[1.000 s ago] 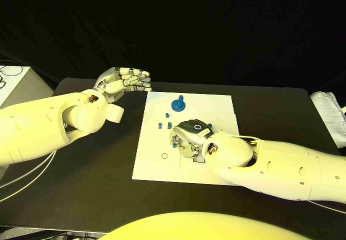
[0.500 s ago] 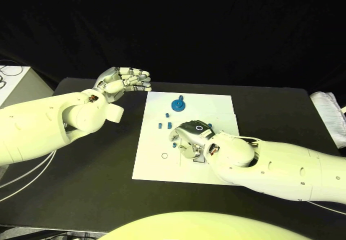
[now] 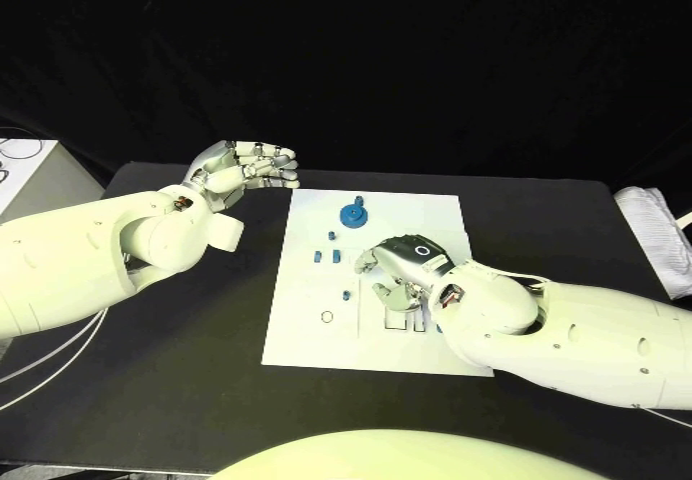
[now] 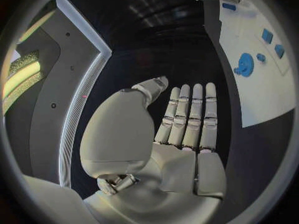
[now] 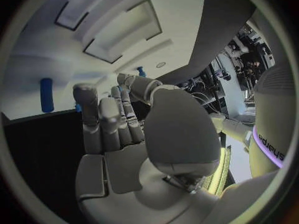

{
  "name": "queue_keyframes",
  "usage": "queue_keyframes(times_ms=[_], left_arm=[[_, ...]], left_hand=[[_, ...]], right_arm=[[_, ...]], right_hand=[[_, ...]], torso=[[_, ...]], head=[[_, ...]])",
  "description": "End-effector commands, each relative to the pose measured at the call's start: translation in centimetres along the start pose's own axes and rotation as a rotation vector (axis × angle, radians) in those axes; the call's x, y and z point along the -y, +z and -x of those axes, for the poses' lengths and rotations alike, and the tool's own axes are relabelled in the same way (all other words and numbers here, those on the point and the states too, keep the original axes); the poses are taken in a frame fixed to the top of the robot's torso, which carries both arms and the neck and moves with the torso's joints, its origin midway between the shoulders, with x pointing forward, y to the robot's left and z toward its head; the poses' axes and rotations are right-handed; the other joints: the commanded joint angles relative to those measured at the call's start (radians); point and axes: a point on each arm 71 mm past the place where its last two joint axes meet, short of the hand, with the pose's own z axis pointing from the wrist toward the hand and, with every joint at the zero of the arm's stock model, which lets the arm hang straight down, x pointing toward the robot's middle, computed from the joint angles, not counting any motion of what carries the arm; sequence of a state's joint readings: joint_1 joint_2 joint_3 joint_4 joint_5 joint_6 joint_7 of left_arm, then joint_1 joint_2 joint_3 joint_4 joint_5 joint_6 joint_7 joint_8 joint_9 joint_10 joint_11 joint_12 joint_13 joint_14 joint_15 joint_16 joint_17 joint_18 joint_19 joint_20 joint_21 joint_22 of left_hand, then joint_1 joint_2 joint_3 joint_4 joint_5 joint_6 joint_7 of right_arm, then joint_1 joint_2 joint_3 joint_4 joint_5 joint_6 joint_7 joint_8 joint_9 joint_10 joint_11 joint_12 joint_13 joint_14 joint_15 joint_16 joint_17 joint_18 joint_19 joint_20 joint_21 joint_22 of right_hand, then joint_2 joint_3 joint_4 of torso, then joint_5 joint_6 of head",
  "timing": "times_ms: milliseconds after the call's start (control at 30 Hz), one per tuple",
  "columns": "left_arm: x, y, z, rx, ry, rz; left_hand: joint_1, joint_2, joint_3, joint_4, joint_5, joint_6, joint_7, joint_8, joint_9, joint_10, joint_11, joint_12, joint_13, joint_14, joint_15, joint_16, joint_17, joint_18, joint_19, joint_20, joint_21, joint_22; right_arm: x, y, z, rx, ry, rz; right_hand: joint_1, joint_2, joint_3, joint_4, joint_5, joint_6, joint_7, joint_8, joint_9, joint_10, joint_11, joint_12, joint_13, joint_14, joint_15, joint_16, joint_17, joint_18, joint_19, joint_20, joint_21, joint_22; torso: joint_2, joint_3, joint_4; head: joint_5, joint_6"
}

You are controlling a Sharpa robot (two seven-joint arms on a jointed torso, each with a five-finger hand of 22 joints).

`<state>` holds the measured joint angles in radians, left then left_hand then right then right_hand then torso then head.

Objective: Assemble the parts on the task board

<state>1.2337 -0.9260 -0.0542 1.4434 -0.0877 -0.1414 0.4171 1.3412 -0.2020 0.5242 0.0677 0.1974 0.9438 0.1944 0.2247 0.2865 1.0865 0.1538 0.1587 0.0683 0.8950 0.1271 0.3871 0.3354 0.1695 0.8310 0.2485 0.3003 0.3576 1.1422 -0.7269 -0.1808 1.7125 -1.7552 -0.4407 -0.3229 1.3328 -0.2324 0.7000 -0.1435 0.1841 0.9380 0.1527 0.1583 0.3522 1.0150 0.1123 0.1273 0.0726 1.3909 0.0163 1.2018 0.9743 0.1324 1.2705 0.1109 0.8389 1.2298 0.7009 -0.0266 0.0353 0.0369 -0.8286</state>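
Right hand (image 3: 401,275) hovers released over board (image 3: 433,215) center, next: grasp a blue piece (image 3: 348,296); left hand (image 3: 238,168) idles empty upper left.

The task board (image 3: 310,345) looks like a flat, matt white sheet on a matt black table (image 3: 173,360). The parts (image 3: 355,212) seem smooth blue plastic. Both arms wear glossy white shells, and each hand (image 4: 181,129) has a dull silvery finish.

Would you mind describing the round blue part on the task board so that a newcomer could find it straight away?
Start at the white task board in the middle of the black table. Look to its far end, away from the robot, clear of the right hand. There lies the round blue part, a disc plainly bigger than the small blue pieces nearer the robot.
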Motion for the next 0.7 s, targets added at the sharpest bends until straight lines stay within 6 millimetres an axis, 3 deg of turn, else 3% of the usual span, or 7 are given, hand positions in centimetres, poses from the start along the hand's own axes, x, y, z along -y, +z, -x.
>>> queue_keyframes(times_ms=[33, 133, 267, 367, 533, 600, 700], left_arm=[[0.1, 0.0, -0.2, -0.013, -0.007, -0.009], [0.1, 0.1, -0.2, -0.008, -0.007, -0.016], [0.1, 0.1, -0.2, -0.006, -0.009, -0.021], [0.1, 0.2, -0.3, -0.007, -0.011, -0.021], [-0.1, 0.3, -0.6, -0.013, -0.016, -0.019], [-0.2, 0.4, -0.6, -0.014, -0.016, -0.019], [-0.2, 0.3, -0.6, -0.014, -0.017, -0.016]], left_hand=[[0.006, -0.001, -0.001, -0.004, 0.001, -0.002, 0.004, 0.003, 0.001, -0.010, 0.000, -0.004, 0.001, -0.005, 0.001, -0.005, 0.002, 0.011, 0.006, 0.000, -0.004, -0.001], [0.005, -0.003, -0.003, -0.004, 0.001, -0.015, 0.009, -0.002, -0.002, -0.012, 0.003, -0.005, 0.002, -0.006, 0.002, -0.004, 0.003, 0.011, 0.009, 0.000, -0.007, -0.003], [0.005, -0.005, -0.004, -0.004, 0.001, -0.025, 0.012, -0.006, -0.005, -0.013, 0.005, -0.005, 0.002, -0.005, 0.003, -0.004, 0.004, 0.011, 0.011, 0.000, -0.008, -0.005], [0.005, -0.006, -0.005, -0.004, 0.001, -0.029, 0.013, -0.008, -0.006, -0.015, 0.006, -0.006, 0.002, -0.005, 0.003, -0.004, 0.004, 0.011, 0.012, 0.000, -0.009, -0.005], [0.004, -0.009, -0.009, -0.004, 0.001, -0.053, 0.024, -0.017, -0.012, -0.027, 0.013, -0.009, 0.001, -0.006, 0.006, -0.003, 0.006, 0.011, 0.019, 0.000, -0.013, -0.008], [0.004, -0.009, -0.010, -0.004, 0.001, -0.055, 0.025, -0.018, -0.013, -0.028, 0.014, -0.009, 0.001, -0.007, 0.007, -0.003, 0.006, 0.011, 0.019, 0.000, -0.013, -0.009], [0.004, -0.009, -0.010, -0.004, 0.001, -0.055, 0.025, -0.018, -0.013, -0.028, 0.014, -0.009, 0.001, -0.007, 0.007, -0.003, 0.006, 0.011, 0.019, 0.000, -0.013, -0.009]], right_arm=[[1.1, -0.2, 1.6, 0.049, 0.072, -0.043], [3.2, -0.3, 3.5, 0.074, 0.106, -0.103], [6.3, -0.8, 6.0, 0.078, 0.107, -0.168], [8.0, -1.0, 6.9, 0.051, 0.093, -0.202], [9.5, -1.2, 7.0, -0.015, 0.076, -0.226], [9.8, -1.2, 6.7, -0.045, 0.070, -0.230], [10.1, -1.3, 6.1, -0.086, 0.065, -0.234]], right_hand=[[-0.014, 0.001, -0.003, 0.007, 0.003, 0.016, 0.004, 0.001, 0.000, 0.023, -0.005, 0.021, 0.002, 0.027, -0.002, 0.035, 0.042, 0.001, 0.031, -0.001, 0.054, 0.025], [-0.051, -0.005, -0.003, 0.032, 0.003, 0.034, 0.004, 0.007, 0.002, 0.079, -0.017, 0.062, 0.007, 0.089, -0.009, 0.125, 0.165, -0.026, 0.108, -0.005, 0.195, 0.088], [-0.093, -0.035, -0.048, 0.056, 0.011, 0.031, 0.001, 0.005, 0.003, 0.071, -0.018, 0.065, 0.001, 0.094, -0.007, 0.136, 0.177, -0.031, 0.123, -0.003, 0.211, 0.094], [-0.108, -0.046, -0.136, 0.080, 0.049, 0.018, -0.003, -0.003, 0.002, 0.035, -0.019, 0.064, -0.002, 0.100, -0.008, 0.152, 0.197, -0.029, 0.123, -0.004, 0.189, 0.081], [-0.013, 0.018, -0.426, 0.143, 0.062, 0.002, -0.012, -0.021, -0.009, -0.052, -0.010, 0.098, -0.003, 0.081, 0.000, 0.143, 0.167, -0.021, 0.111, 0.003, 0.117, 0.046], [0.054, 0.037, -0.541, 0.212, 0.064, -0.002, -0.017, -0.031, -0.017, -0.087, -0.006, 0.130, -0.004, 0.077, 0.004, 0.143, 0.159, -0.018, 0.110, 0.006, 0.093, 0.036], [0.090, 0.033, -0.594, 0.264, 0.067, -0.008, -0.022, -0.038, -0.021, -0.110, -0.002, 0.142, -0.005, 0.077, 0.006, 0.146, 0.159, -0.017, 0.112, 0.008, 0.081, 0.032]], torso=[[0.000, -0.0001, 0.0004], [0.000, -0.0004, -0.0006], [0.000, -0.0014, 0.0005], [0.001, -0.0004, 0.0014], [0.003, -0.0007, 0.0015], [0.003, 0.0009, 0.0020], [0.003, 0.0014, 0.0024]], head=[[-0.009, 0.011], [-0.015, 0.018], [-0.025, 0.026], [-0.032, 0.032], [-0.038, 0.039], [-0.038, 0.038], [-0.038, 0.036]])
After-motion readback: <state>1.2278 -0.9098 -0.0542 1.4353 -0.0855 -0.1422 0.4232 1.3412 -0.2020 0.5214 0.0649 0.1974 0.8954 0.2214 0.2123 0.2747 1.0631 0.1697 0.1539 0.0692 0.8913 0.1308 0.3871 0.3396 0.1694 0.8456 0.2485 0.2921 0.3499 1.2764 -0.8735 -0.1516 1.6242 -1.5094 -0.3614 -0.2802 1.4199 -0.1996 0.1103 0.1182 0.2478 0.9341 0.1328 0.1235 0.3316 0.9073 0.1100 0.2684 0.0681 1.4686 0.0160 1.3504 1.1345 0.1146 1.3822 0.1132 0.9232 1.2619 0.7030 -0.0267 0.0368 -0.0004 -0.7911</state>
